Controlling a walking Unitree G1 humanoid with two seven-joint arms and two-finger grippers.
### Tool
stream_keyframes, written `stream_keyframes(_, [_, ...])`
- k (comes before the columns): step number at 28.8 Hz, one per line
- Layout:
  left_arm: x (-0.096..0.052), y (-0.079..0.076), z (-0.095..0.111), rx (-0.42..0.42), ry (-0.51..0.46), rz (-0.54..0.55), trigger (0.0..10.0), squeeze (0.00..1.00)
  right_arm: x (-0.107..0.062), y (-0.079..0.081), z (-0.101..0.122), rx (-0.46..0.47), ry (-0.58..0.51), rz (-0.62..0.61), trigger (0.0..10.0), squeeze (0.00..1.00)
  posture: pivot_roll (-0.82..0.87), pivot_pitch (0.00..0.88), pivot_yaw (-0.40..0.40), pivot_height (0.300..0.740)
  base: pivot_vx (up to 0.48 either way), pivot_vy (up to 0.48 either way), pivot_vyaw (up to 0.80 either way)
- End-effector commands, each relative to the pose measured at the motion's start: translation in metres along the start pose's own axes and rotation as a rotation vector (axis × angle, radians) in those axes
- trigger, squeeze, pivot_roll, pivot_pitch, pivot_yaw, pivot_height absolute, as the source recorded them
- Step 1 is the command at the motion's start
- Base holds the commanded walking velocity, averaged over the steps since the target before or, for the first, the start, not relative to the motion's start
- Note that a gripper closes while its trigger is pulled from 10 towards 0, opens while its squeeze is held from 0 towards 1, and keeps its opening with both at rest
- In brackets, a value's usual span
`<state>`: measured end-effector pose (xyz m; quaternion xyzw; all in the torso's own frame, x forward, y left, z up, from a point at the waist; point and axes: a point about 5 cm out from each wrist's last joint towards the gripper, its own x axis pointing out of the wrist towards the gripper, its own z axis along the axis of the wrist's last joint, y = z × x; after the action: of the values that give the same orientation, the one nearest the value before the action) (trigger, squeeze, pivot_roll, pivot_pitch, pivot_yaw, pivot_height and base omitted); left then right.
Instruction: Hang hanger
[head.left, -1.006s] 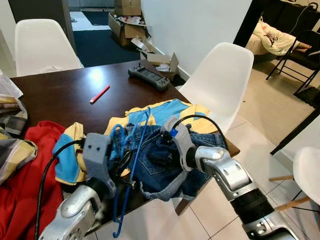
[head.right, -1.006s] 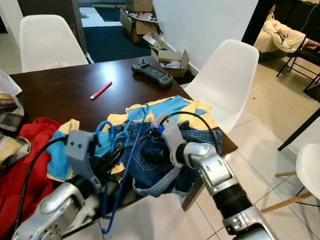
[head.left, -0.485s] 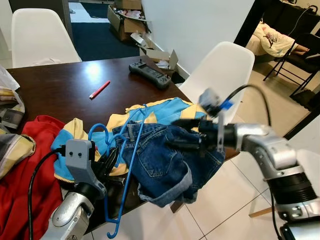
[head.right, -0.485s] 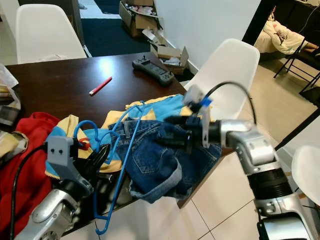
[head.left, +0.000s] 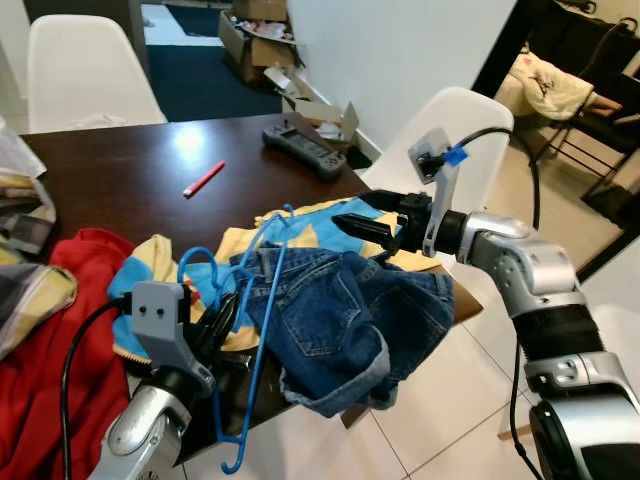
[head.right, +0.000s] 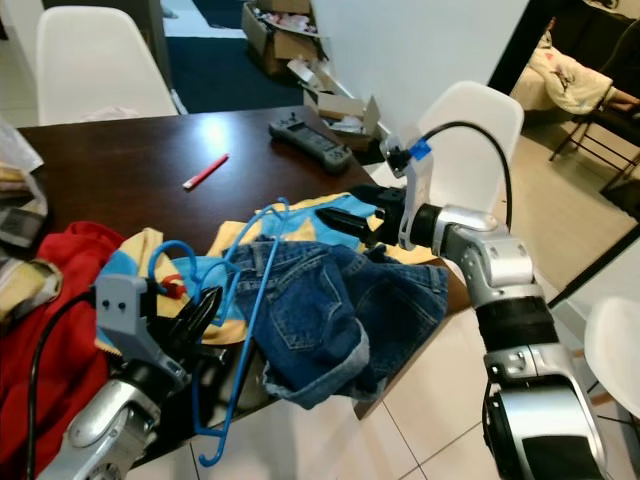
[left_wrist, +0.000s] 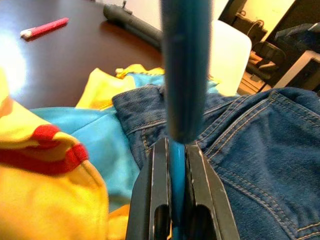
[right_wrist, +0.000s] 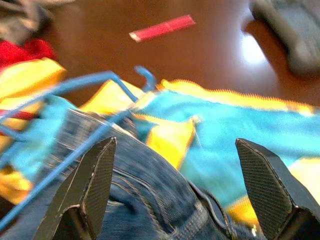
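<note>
A blue wire hanger (head.left: 262, 330) runs from the pile of clothes down past the table's near edge. My left gripper (head.left: 222, 318) is shut on it at the near edge, and the left wrist view shows the blue hanger bar (left_wrist: 178, 70) pinched between the black fingers (left_wrist: 150, 200). Blue denim shorts (head.left: 345, 320) lie under the hanger and hang off the table edge. My right gripper (head.left: 355, 213) hovers open above the shorts' far side, over the yellow and blue shirt (head.left: 330, 222); its wide-spread fingers (right_wrist: 87, 187) hold nothing.
The dark wooden table (head.left: 130, 190) carries a red pen (head.left: 202, 179), a grey game controller (head.left: 305, 150) and a red garment (head.left: 60, 330) at the left. White chairs stand behind (head.left: 85, 70) and to the right (head.left: 470, 130). Cardboard boxes (head.left: 255, 35) lie on the floor beyond.
My right gripper let go of the denim shorts, swung up and away from them, and now hovers open over the shirt. The left gripper keeps hold of the hanger.
</note>
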<state>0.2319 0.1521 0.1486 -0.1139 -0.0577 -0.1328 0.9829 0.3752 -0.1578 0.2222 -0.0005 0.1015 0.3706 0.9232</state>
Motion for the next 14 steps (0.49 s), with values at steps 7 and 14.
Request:
stream_keyframes(7, [-0.003, 0.002, -0.011, 0.004, 0.029, 0.025, 10.0, 0.0, -0.001, -0.013, -0.021, 0.084, 0.158, -0.096, 10.0, 0.0, 0.12, 0.09, -0.205, 0.74, 0.0, 0.0, 0.0])
stream_keyframes(14, [-0.003, 0.002, -0.011, 0.003, 0.021, 0.028, 10.0, 0.0, 0.0, -0.002, -0.041, 0.101, 0.297, 0.008, 10.0, 0.0, 0.12, 0.093, -0.211, 0.74, 0.0, 0.0, 0.0])
